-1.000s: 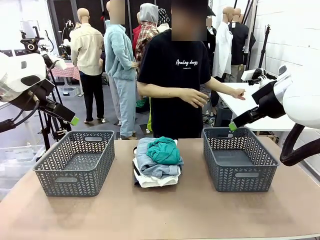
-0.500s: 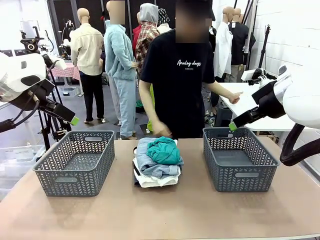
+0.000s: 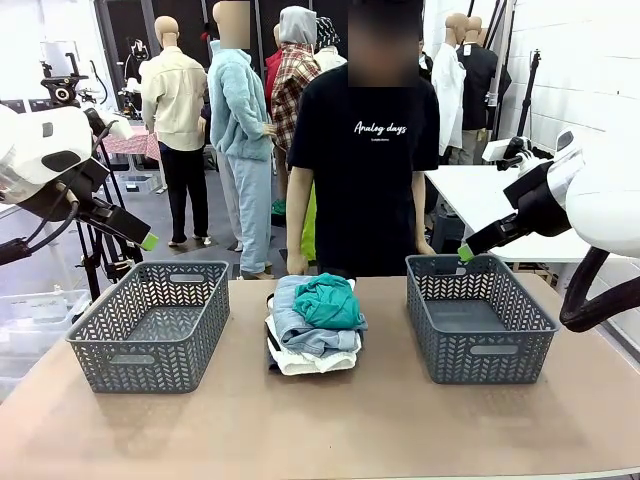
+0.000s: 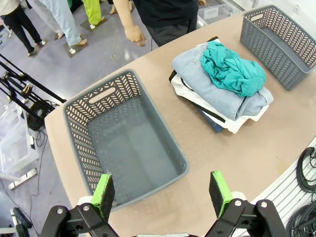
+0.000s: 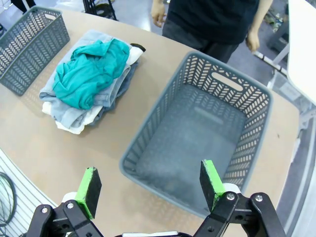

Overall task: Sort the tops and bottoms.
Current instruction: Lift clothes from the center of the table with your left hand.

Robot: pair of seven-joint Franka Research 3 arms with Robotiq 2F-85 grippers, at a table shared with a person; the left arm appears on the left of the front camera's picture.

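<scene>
**Unsorted stack (image 3: 312,342) at the centre of the table (image 3: 350,430)**

The teal-green top (image 3: 328,300) lies crumpled on the bottoms: pale-blue denim (image 3: 298,326), a white garment (image 3: 318,362) and darker-blue denim (image 4: 213,126). From the stack, the left basket (image 3: 110,352) stands at 9 o'clock, the right basket (image 3: 492,358) at 3 o'clock and the person (image 3: 365,150) at 12 o'clock. The left gripper (image 4: 162,191) hangs above the left basket with its fingers spread wide, holding nothing. The right gripper (image 5: 149,183) hangs likewise above the right basket.

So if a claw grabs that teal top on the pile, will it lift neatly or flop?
Probably flop: the teal top lies crumpled in soft folds, so it should drape and unfold when lifted. It looks thin, so likely light. It sits loose on the pale denim, so a push might bunch it.
</scene>
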